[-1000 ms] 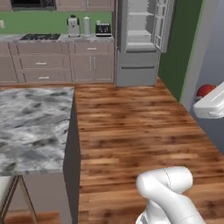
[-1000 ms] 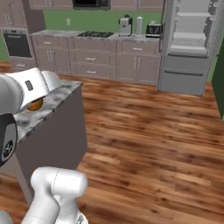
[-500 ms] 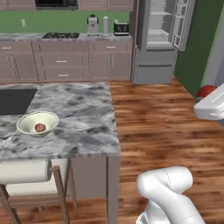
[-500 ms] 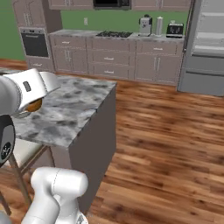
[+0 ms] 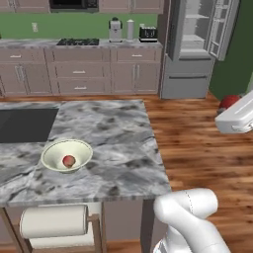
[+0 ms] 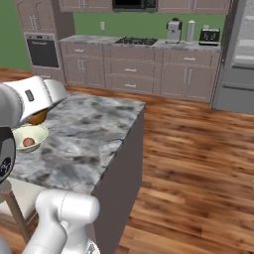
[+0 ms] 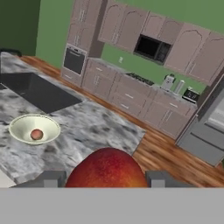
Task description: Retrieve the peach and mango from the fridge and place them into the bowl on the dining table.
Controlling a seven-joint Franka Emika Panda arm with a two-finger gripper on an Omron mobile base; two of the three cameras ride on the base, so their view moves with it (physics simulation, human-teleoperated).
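Carrying the mango point(image 7: 107, 168), the hand point(image 7: 107, 179) pinches it between its two fingertips, one on each flank of the fruit, which bulges up large and red-orange between them in the hand view. From the left base view a red curve of the same fruit point(image 5: 229, 102) shows just above the white arm link at the right edge, well apart from the table point(image 5: 123, 148).

On the marbled top the cream bowl point(image 5: 66, 155) sits near the front edge, close to a dark inset panel point(image 5: 27, 124), with the peach point(image 5: 69, 160) already lying in its hollow. The fridge point(image 5: 195, 47) stands at the back wall with its doors open.

By my judgement the mango is a fairly heavy, rounded fruit with smooth skin that could slip or roll if the squeeze slackens, and its flesh bruises under too hard a pinch. The grip across its widest middle looks the sound place to hold. Since the bowl is shallow and the peach lies in it, the mango should be lowered close before letting go, beside the peach rather than on it.
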